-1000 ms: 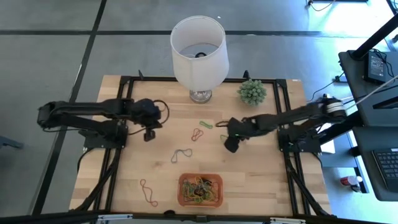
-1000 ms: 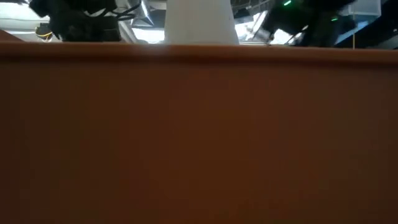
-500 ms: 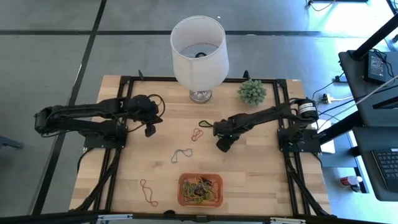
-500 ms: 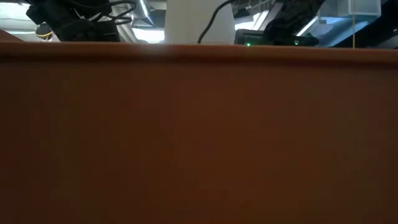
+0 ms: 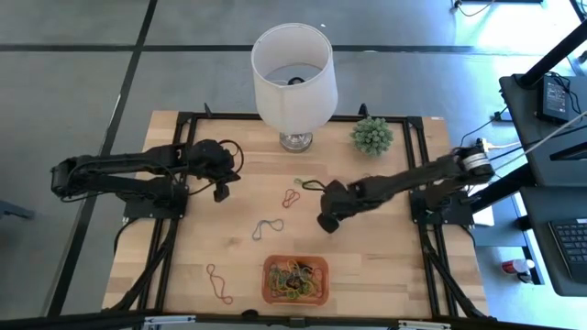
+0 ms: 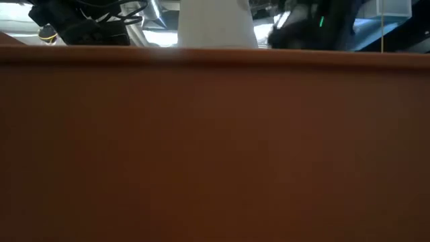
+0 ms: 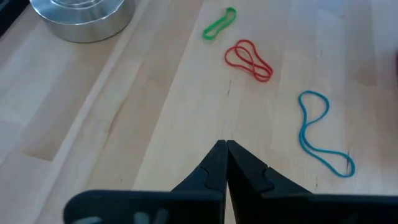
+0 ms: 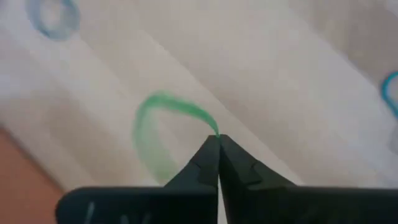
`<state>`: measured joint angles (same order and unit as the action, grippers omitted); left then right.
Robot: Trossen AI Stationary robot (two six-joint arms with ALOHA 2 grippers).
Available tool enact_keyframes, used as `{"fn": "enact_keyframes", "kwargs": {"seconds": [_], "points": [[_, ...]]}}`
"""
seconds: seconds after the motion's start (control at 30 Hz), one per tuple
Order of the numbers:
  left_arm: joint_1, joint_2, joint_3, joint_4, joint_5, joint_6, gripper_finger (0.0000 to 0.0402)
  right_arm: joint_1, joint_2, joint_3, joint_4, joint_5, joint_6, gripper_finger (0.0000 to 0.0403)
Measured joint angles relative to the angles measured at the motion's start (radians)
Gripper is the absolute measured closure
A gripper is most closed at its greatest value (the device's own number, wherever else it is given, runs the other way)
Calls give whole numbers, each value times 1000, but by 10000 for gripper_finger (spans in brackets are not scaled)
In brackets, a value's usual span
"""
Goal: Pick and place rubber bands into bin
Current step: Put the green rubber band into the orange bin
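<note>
My right gripper hovers over the table's middle, shut on a green rubber band. My left gripper is shut and empty above the table's left half. On the wood lie another green band, a red one and a blue one, with a further red band at the near left. The orange bin stands at the near edge with several coloured bands in it. Its wall fills the low view. My right gripper pinches the green rubber band at one point of its loop, just at the free ends of its two fingers. The fingers come from above, slanting down. The rest of the loop hangs loose below them, clear of the table.
A white lampshade on a metal foot and a small green plant stand at the far edge. A black cable runs by the right arm. Bare wood lies between the bands and the bin.
My right gripper reached toward the table's left, took hold of a green band lying by it, and has drawn back toward the near edge and up with the band lifted off the wood. The other bands have stayed where they were.
</note>
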<state>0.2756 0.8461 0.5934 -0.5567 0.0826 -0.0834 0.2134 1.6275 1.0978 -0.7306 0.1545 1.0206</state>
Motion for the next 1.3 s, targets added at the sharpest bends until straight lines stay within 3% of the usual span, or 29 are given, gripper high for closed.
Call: {"fn": "enact_keyframes", "kwargs": {"seconds": [0.17, 0.33, 0.6, 0.77, 1.03, 1.3], "points": [[-1, 0, 0, -11, 12, 0, 399, 187, -26, 173, -61, 139, 91, 401], [-1, 3, 0, -30, 6, 0, 399, 309, 112, 425, -144, 216, 99, 402], [-1, 3, 0, -48, 6, -63, 399, 373, 470, 827, -197, 202, 72, 403], [-3, 3, 0, -56, 6, -112, 398, 374, 662, 1009, -242, 108, 74, 403], [-43, 3, 0, -55, 5, -116, 398, 389, 798, 1115, -387, 29, 104, 395], [-89, 3, 0, -53, 5, -115, 398, 392, 771, 1118, -412, 28, 105, 323]]}}
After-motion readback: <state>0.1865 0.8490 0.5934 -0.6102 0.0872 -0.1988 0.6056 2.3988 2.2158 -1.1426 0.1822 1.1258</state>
